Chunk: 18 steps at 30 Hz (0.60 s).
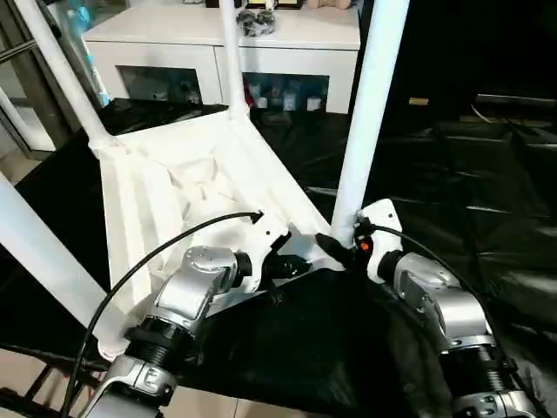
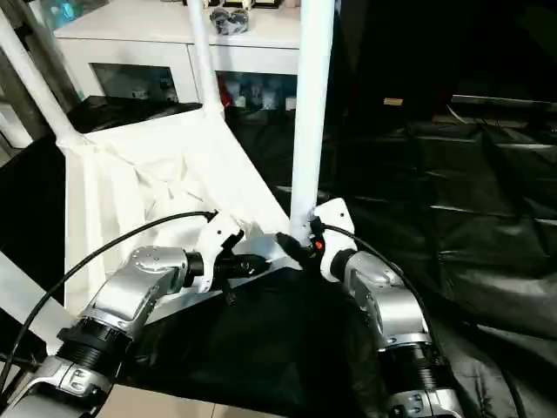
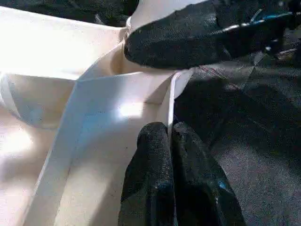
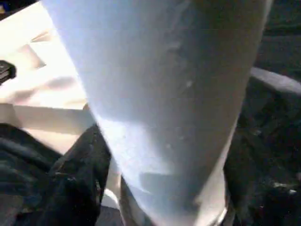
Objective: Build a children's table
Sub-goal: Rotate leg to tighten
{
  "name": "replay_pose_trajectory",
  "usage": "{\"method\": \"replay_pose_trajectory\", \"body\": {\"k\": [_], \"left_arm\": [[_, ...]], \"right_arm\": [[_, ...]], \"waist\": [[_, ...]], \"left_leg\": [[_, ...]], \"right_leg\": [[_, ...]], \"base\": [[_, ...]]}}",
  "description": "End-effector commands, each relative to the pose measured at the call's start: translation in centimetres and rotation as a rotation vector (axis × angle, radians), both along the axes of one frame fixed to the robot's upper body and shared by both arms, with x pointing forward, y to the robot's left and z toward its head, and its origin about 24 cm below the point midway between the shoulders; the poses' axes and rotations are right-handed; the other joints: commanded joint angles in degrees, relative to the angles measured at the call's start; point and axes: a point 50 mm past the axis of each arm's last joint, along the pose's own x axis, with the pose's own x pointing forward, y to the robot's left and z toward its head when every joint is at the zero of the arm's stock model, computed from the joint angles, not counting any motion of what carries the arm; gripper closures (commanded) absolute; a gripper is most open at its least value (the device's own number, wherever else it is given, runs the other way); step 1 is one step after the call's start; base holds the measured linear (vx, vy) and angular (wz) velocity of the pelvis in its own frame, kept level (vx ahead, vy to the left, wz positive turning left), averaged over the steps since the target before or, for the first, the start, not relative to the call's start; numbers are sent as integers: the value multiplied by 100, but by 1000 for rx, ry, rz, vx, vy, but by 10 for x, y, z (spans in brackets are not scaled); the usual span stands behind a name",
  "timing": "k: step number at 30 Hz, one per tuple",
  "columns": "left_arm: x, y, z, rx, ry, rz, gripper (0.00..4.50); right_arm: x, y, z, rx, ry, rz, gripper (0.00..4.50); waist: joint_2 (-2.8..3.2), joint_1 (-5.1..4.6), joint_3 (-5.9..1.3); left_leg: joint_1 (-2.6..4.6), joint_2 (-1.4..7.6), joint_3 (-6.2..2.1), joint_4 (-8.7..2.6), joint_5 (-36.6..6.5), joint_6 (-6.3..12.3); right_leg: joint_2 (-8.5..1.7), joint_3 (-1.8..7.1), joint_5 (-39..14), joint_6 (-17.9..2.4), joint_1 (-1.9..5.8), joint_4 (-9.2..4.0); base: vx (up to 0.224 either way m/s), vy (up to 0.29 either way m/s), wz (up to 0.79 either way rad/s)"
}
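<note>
Right wrist view: leg (image 4: 160,108) hides right gripper's (image 1: 335,246) fingertips.

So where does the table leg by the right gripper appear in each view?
Left eye view: the leg stands upright, right of centre, above the right gripper.
Right eye view: upright near centre.
Left wrist view: its base at the corner socket, behind a black finger.
Right wrist view: close up, across the middle.
Shared landmark: the tabletop, upside down.
</note>
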Motion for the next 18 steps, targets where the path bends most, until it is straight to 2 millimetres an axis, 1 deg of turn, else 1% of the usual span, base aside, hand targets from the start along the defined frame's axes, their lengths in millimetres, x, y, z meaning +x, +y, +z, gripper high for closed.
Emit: {"method": "replay_pose_trajectory", "body": {"k": [1,2,3,4,5,6,7,8,9,10,11,12,13,15,16,17,18], "left_arm": [[-2,-14,15,-53,-66,-111,450],[-2,-7,16,-47,-56,-144,450],[-3,-6,16,-48,-55,-156,450],[-5,-1,17,-49,-51,-200,450],[-6,1,17,-47,-44,-228,450],[-8,4,17,-42,-36,-266,450],[-8,4,17,-42,-34,-273,450],[-10,10,19,-36,-17,-331,450],[-10,10,19,-36,-15,-337,450],[-10,12,20,-35,-10,-351,450],[-8,16,23,-30,-5,-388,450],[-8,18,24,-27,-4,-410,450],[-8,19,25,-25,-4,-418,450],[-7,20,25,-15,-4,-429,450],[-7,21,25,-9,0,-438,450],[-6,21,26,-12,4,-442,450],[-6,21,26,-12,4,-442,450]], "right_arm": [[-16,34,-5,47,56,274,79],[-19,27,-1,7,29,349,79],[-19,25,0,4,27,364,79],[-21,19,4,-5,23,414,79],[-24,15,6,-1,30,450,79],[-27,11,9,6,44,501,79],[-28,10,10,8,48,511,79],[-35,3,14,18,82,596,79],[-36,2,15,18,86,606,79],[-37,0,16,17,94,626,93],[-39,-5,18,17,123,670,103],[-40,-6,18,19,134,688,110],[-41,-6,18,19,139,695,110],[-42,-6,17,14,145,708,135],[-43,-4,16,8,153,722,135],[-44,-1,15,6,158,732,153],[-44,-1,15,6,158,732,153]], "waist": [[-108,37,-262],[-87,38,-265],[-91,39,-283],[-68,43,-292],[-71,53,-299],[-62,66,-295],[-63,80,-300],[-57,111,-305],[-53,132,-307],[-58,161,-295],[-82,193,-293],[-74,204,-290],[-85,221,-278],[-86,229,-271],[28,230,-266],[19,225,-271],[-7,220,-268]], "left_leg": [[-51,41,24,-365,-1177,314],[-56,36,29,-354,-1074,346],[-54,33,38,-334,-995,365],[-61,34,35,-322,-822,426],[-50,37,45,-305,-757,513],[-47,39,47,-303,-751,547],[-37,51,56,-293,-712,604],[-20,51,56,-287,-668,637],[-12,60,60,-283,-661,660],[-21,73,66,-283,-653,685],[-15,80,71,-283,-690,667],[-18,79,67,-288,-726,650],[-12,82,72,-293,-822,607],[-7,86,73,-302,-920,522],[6,84,65,-306,-1006,438],[7,79,58,-312,-1055,368],[2,77,60,-315,-1053,355]], "right_leg": [[-160,130,-1416,-1073,278,-444],[-152,127,-1216,-1117,280,-431],[-150,131,-1041,-1162,287,-404],[-149,128,-717,-1268,294,-374],[-139,127,-481,-1376,295,-354],[-140,128,-408,-1423,297,-343],[-143,132,-242,-1508,295,-329],[-136,127,-128,-1583,305,-311],[-134,123,-74,-1619,300,-301],[-131,122,-37,-1655,300,-287],[-141,122,-120,-1665,295,-291],[-142,121,-192,-1667,296,-288],[-153,125,-385,-1642,283,-303],[-161,132,-563,-1603,272,-321],[-163,136,-614,-1591,259,-339],[-160,132,-637,-1591,276,-332],[-154,134,-622,-1578,282,-337]], "base": [[0,0,0],[0,0,0],[0,0,0],[0,0,0],[0,0,0],[0,0,0],[0,0,0],[0,0,0],[0,0,0],[0,0,0],[0,0,0],[0,0,0],[0,0,0],[0,0,0],[0,0,0],[0,0,0],[0,0,0]]}}
